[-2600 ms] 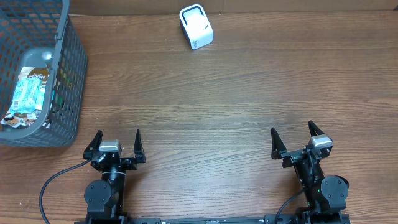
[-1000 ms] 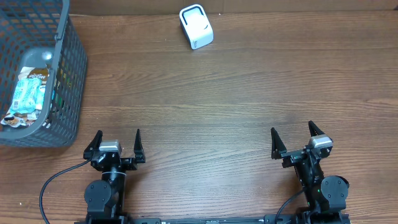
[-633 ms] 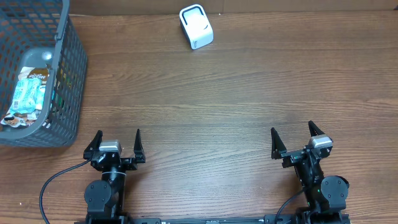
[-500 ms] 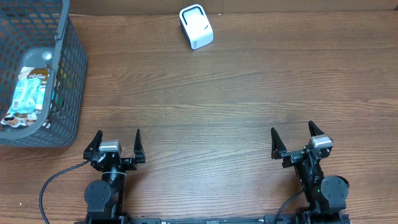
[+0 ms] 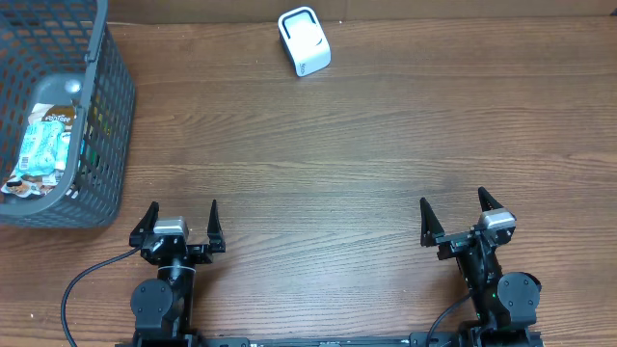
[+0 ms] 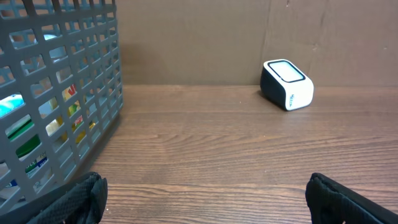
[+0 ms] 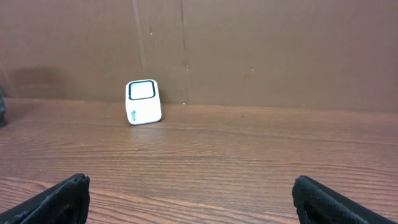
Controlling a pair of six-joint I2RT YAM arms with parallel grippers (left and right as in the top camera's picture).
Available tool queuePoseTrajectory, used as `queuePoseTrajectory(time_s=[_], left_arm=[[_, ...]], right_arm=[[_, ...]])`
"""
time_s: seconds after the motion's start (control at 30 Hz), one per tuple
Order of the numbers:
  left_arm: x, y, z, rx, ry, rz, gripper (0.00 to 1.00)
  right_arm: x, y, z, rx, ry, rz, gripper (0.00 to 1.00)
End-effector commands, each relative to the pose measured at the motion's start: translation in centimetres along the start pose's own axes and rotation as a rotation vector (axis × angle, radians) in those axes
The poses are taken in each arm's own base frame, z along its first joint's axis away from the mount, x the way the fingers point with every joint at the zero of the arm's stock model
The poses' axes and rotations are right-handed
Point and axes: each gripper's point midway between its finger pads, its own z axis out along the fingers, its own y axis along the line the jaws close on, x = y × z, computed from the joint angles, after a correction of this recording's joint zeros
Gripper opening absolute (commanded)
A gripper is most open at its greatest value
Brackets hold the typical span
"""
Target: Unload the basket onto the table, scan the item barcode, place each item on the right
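Two wide-open, empty claws sit near: left gripper, right gripper. The snack packet lies lengthwise near-to-far in the basket at far left, closest to the left gripper; the scanner stands far centre.

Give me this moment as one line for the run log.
stage: not started | left fingers: open, empty | right fingers: open, empty | packets: inside basket, left side | scanner: far centre, untouched
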Motion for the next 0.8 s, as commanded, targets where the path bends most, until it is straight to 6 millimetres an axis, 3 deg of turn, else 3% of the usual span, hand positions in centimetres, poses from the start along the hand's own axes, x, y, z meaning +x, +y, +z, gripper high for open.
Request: queuePoseTrajectory(time_s=[0.0, 0.2, 0.3, 0.43, 0.6, 0.77], left_arm=[[-0.3, 0.1, 0.0, -0.001, -0.016, 0.014, 1.0], [-0.5, -0.3, -0.1, 0.018, -0.024, 0.014, 1.0], [-2.2, -2.0, -0.4, 0.12, -0.064, -0.001, 1.0], [-7.3, -5.8, -2.8, 0.353, -0.145, -0.11, 1.0], [-14.3, -5.9, -5.9, 0.383, -0.271, -0.18, 1.0], [-18.5, -6.0, -8.3, 0.381, -0.252, -0.178, 1.0]], right_arm=[[0.2, -0.2, 0.0, 0.012, -0.004, -0.005, 1.0], [0.2, -0.2, 0.0, 0.012, -0.003, -0.005, 1.0], [0.2, -0.2, 0.0, 0.012, -0.004, -0.005, 1.0], [0.2, -0.2, 0.0, 0.012, -0.004, -0.005, 1.0], [0.2, -0.2, 0.0, 0.012, -0.004, -0.005, 1.0], [0.2, -0.2, 0.0, 0.012, -0.003, -0.005, 1.0]])
